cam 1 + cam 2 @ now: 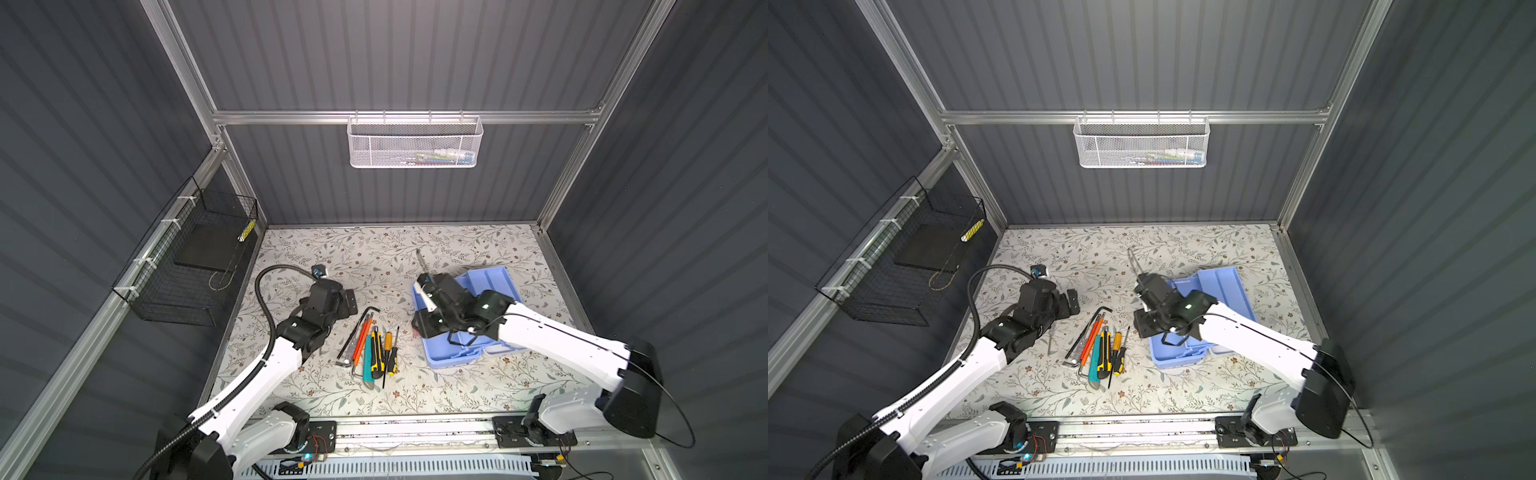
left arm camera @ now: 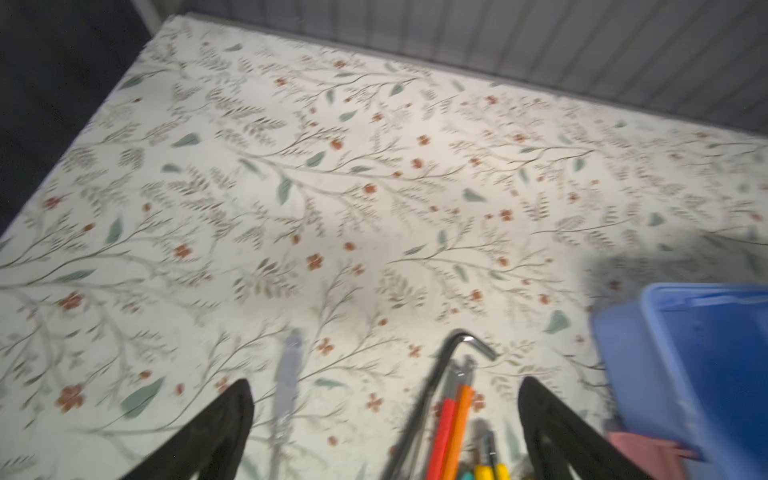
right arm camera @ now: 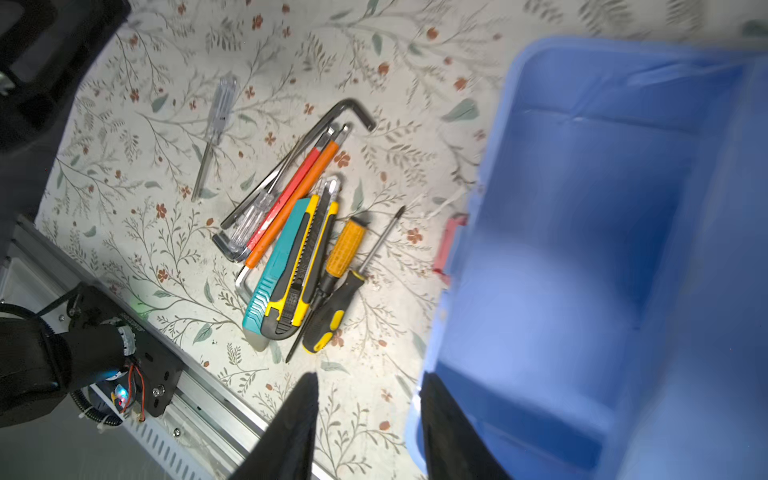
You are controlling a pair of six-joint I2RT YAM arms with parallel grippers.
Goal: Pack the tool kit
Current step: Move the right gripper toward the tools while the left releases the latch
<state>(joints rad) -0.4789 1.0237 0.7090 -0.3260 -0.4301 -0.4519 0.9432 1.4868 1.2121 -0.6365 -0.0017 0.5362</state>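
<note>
Beside the tools (image 3: 299, 249) on the surface (image 3: 124, 137), my left end effector (image 2: 385, 381) is wide apart and empty. My right end effector (image 3: 370, 374) sits by the blue box (image 3: 582, 208); I cannot tell if it grips.

Wide bare room over the far-left part of the surface (image 1: 340, 249), open up to the far edge. Blocked near the middle by the heap of tools (image 1: 374, 347), with only a narrow bare lane between it and the blue box (image 1: 451, 359) toward the right edge. Toward the left edge, a clear-handled screwdriver (image 3: 218, 112) lying apart from the heap, just beside the left arm (image 1: 266, 365). Above the box, barred by the right arm (image 1: 552, 336). Bare strip along the near edge, overhung at both near corners by the arms.
</note>
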